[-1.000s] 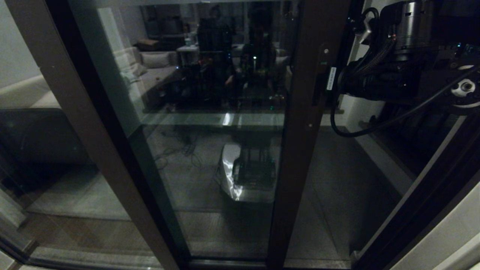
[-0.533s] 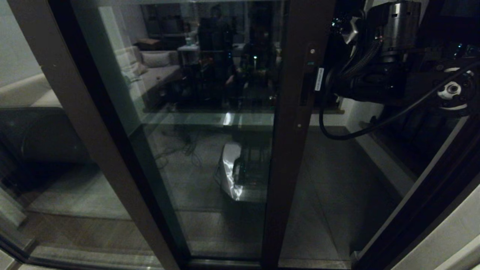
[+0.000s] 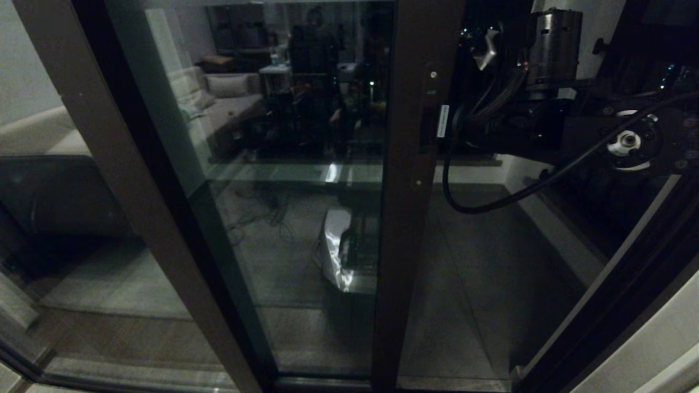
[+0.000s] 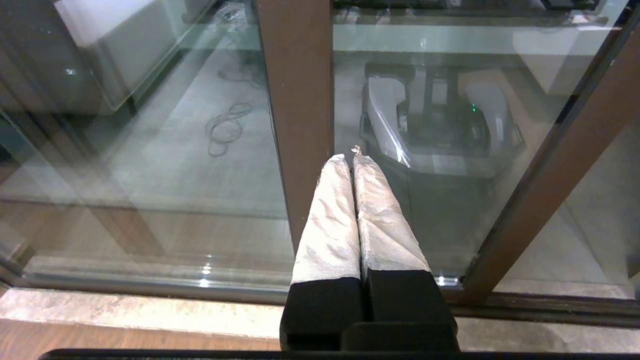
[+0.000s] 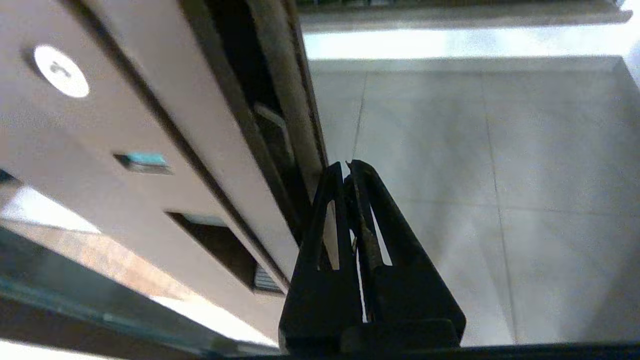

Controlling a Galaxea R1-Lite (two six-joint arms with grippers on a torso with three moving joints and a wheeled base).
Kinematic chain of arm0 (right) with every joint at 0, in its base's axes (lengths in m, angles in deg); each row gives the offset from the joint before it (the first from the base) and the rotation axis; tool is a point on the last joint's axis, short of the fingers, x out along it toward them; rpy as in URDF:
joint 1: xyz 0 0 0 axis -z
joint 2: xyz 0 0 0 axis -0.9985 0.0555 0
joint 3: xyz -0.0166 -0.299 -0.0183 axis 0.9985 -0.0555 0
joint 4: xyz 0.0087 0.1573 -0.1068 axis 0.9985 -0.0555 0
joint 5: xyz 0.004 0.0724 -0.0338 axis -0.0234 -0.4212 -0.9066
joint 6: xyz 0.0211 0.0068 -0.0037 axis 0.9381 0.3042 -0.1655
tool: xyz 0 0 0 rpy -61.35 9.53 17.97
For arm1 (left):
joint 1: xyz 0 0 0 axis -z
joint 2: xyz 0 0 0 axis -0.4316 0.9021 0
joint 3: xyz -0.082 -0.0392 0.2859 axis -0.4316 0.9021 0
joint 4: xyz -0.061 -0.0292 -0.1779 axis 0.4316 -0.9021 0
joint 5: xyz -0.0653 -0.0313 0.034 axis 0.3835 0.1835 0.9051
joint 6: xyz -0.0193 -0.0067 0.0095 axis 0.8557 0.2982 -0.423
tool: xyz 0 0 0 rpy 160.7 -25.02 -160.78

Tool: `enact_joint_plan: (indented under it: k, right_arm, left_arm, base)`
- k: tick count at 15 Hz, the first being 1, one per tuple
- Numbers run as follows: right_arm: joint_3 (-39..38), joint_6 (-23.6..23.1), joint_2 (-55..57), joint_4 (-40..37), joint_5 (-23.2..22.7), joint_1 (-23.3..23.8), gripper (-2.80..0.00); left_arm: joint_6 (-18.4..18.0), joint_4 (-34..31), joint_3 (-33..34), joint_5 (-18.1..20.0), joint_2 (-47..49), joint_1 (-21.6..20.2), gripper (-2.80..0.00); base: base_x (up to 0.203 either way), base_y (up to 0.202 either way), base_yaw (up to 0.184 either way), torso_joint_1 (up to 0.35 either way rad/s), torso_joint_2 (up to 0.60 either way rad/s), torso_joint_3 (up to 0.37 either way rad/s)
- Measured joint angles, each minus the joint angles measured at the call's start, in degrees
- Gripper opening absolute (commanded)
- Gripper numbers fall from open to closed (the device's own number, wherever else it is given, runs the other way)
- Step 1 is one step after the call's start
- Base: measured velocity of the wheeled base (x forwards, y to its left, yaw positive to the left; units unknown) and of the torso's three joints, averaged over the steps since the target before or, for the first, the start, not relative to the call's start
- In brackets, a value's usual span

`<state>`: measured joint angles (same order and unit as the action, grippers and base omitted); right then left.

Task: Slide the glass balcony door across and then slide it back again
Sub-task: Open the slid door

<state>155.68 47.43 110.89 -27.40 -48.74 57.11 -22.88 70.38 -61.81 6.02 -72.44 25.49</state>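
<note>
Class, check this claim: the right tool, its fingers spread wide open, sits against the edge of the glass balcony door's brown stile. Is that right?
Not quite. The right tool does sit against the edge of the glass balcony door, by its brown stile, but its fingers are pressed together, not spread wide. The right wrist view shows this.

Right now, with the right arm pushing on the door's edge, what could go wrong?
The right gripper, shut, presses bare against the edge of the glass balcony door rather than hooking its handle slot, so it could slip off into the open gap. The arm's loose cable hangs beside the stile and may snag. The left gripper, shut, sits parked low near the fixed post.
</note>
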Motion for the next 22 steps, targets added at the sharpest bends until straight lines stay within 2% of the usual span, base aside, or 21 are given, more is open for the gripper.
enact_joint_plan:
  k: [18, 22]
  right_arm:
    - [0.2, 1.6, 2.9, 1.1, 0.3, -4.1, -2.8]
    - [0.1, 1.6, 3.2, 1.1, 2.7, -6.0, -2.8]
  left_arm:
    - [0.0, 0.0, 0.0, 0.0, 0.0, 0.1, -2.8]
    - [0.0, 0.0, 0.0, 0.0, 0.0, 0.1, -2.8]
  base:
    - [0.0, 0.0, 0.0, 0.0, 0.0, 0.0]
    - [0.0, 0.0, 0.0, 0.0, 0.0, 0.0]
